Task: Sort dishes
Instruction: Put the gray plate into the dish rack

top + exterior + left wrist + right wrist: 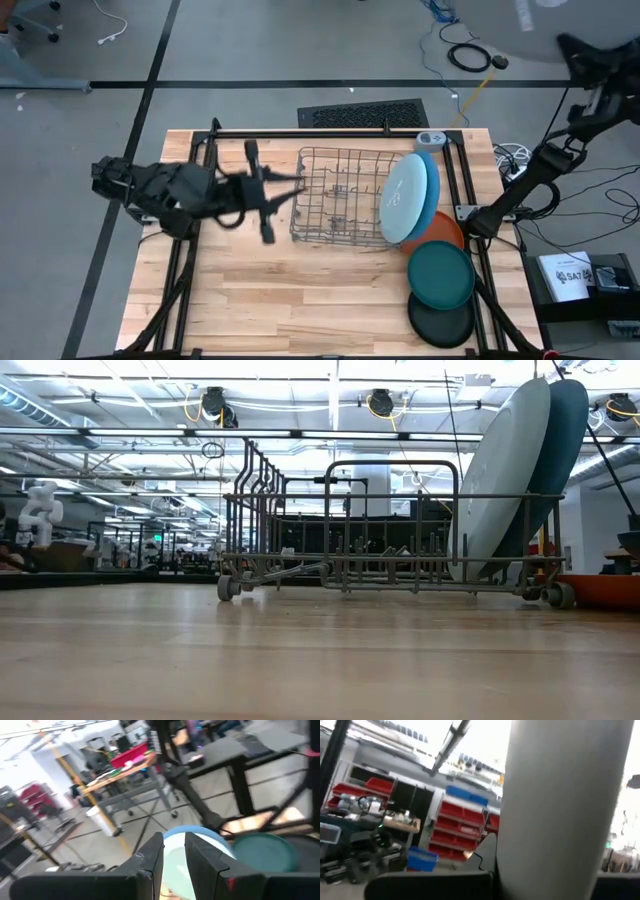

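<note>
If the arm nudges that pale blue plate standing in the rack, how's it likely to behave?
The pale blue plate looks rigid, so it probably won't flex. It stands on edge, leaning against the darker blue plate, so a sideways push may tip it. Round-rimmed, it could roll along the wire rack.

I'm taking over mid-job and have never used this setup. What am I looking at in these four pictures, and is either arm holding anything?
It is a two-armed robot at a light wooden table. The top picture looks straight down; the second looks level across the tabletop; the other two come from cameras on each wrist.

On the table stands a grey wire dish rack. A pale blue round plate and a darker blue round plate behind it stand on edge at the rack's right end. Beside the rack lie an orange plate, a teal plate and a black plate, overlapping.

The left gripper is at the rack's left end, fingers slightly apart, holding nothing I can see. The right arm is pulled back off the table's right side, its gripper shut; what fills its camera is unclear.
</note>
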### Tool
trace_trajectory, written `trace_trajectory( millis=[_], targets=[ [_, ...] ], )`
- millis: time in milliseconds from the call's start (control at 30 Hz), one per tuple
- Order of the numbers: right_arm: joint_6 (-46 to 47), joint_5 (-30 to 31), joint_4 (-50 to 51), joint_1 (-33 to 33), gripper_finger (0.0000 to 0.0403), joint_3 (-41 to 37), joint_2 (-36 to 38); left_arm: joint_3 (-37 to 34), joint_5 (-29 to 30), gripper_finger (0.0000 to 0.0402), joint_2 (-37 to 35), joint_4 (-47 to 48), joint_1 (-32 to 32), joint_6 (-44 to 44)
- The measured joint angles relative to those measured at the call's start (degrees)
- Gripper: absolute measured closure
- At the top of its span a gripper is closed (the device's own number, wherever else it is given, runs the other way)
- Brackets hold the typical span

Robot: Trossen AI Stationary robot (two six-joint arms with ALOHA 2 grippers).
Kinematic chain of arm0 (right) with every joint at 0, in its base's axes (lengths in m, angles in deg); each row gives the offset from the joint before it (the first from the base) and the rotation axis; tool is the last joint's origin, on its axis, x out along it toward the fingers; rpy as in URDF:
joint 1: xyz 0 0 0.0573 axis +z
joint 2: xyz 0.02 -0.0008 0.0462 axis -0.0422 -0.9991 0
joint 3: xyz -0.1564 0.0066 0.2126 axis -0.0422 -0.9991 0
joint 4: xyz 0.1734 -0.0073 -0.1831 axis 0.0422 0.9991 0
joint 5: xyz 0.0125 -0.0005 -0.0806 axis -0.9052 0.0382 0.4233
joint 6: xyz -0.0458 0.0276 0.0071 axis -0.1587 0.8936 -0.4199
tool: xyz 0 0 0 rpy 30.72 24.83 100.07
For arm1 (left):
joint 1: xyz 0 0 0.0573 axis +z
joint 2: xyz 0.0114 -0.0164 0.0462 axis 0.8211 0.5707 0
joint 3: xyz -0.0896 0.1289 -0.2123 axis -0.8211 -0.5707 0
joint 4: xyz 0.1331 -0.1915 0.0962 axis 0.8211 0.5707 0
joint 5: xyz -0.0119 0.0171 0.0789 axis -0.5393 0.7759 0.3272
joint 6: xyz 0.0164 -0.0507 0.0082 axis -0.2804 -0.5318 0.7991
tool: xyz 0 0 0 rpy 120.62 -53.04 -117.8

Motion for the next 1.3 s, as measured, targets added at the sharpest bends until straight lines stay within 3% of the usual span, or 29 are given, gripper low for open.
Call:
trace_trajectory(
  millis=[233, 467, 667, 1000, 1300],
  targets=[
    [-1.30, 21.08, -11.62, 7.90, 0.0397, 0.24, -1.61, 0.00, -6.03, 0.0320, 0.00, -0.75, 7.87, -2.88],
    [-3.62, 21.40, -18.70, 13.55, 0.0397, 0.01, -2.55, -0.02, -12.00, 0.0320, 0.02, -1.94, 11.65, -8.77],
    [-7.90, 19.73, -16.25, 18.39, 0.0397, 0.27, -2.99, -0.02, -12.37, 0.0320, 0.02, -7.00, 12.97, -9.62],
    [-15.76, 12.21, -10.29, 23.12, 0.0397, 0.06, -7.12, -0.04, -15.16, 0.0320, 0.80, -7.12, 13.24, -11.32],
    [5.71, -2.91, 9.35, 21.11, 0.0397, 0.06, -11.16, -0.04, -15.21, 0.0320, 0.98, -7.23, 13.18, -13.25]
  ],
)
